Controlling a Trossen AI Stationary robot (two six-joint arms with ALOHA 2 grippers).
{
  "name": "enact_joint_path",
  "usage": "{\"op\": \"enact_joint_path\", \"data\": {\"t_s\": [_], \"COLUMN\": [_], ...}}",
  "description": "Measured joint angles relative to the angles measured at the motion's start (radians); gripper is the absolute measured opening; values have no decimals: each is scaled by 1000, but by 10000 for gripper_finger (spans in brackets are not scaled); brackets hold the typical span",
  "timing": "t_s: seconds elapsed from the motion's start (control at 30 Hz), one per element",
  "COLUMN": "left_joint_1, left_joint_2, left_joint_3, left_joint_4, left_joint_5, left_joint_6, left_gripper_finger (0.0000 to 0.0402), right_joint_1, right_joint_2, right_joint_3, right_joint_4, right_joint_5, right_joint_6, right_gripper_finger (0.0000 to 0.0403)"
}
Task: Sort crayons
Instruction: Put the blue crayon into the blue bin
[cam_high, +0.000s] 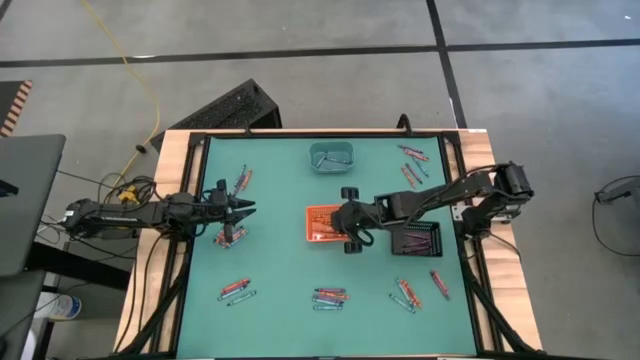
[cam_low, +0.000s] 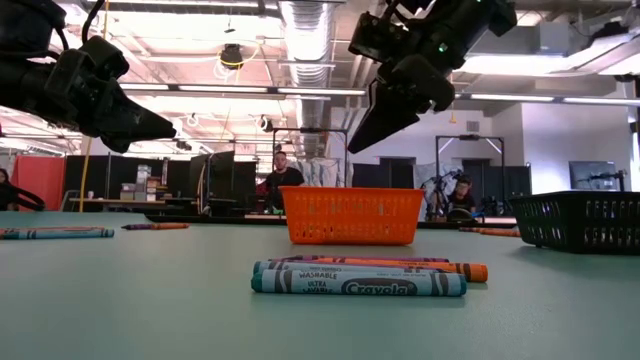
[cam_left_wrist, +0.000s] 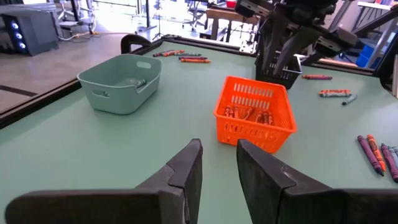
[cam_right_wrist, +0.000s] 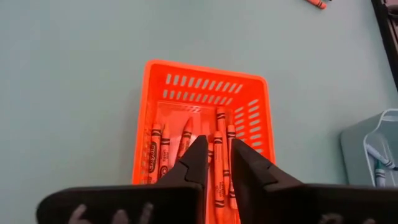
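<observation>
**Crayon sort partway: orange tray filling, loose piles still out**

Open workshop room behind, people seated far back in the low view; work surface is a teal table (cam_high: 290, 270) with a wood frame.

Near edge of the table: several loose groups of crayons not yet sorted. One bunch at front centre (cam_high: 329, 297), another front left (cam_high: 236, 290), two more front right (cam_high: 405, 293) and (cam_high: 439, 283). In the low view the front-centre bunch (cam_low: 360, 277) lies flat: blue-green, purple and orange sticks side by side.

Middle: left gripper (cam_high: 246, 209) hangs above the table's left side, jaws apart with a narrow gap, nothing between them. Small crayon cluster just by it (cam_high: 231, 235), another a bit further back (cam_high: 242, 179). Orange tray (cam_high: 322, 223) sits at centre with a batch of orange-red crayons (cam_right_wrist: 186, 140) already in it. Right gripper (cam_right_wrist: 214, 152) sits directly over that tray, jaws slightly parted, nothing pinched; looks like a drop just made, as a guess. Black tray (cam_high: 415, 240) is right of the orange one; holds several purple crayons.

Far side: teal tray (cam_high: 331, 156) holds a few blue-grey crayons (cam_right_wrist: 377, 158). More loose crayons at back right (cam_high: 412, 165).

Judgement: roughly a third done; most piles are left.
</observation>
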Motion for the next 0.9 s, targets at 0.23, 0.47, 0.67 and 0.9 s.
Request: {"op": "enact_joint_path", "data": {"t_s": [0.23, 0.47, 0.67, 0.9], "left_joint_1": [0, 0, 0, 0], "left_joint_2": [0, 0, 0, 0], "left_joint_3": [0, 0, 0, 0], "left_joint_4": [0, 0, 0, 0], "left_joint_5": [0, 0, 0, 0], "left_joint_6": [0, 0, 0, 0], "left_gripper_finger": [88, 88, 88, 88], "right_joint_1": [22, 178, 360, 570], "right_joint_2": [-15, -91, -129, -99], "right_joint_3": [0, 33, 34, 31], "right_joint_4": [-11, -185, -406, -591], "right_joint_5": [-1, -33, -33, -30], "right_joint_6": [59, 223, 485, 935], "right_gripper_finger": [68, 68, 68, 68]}}
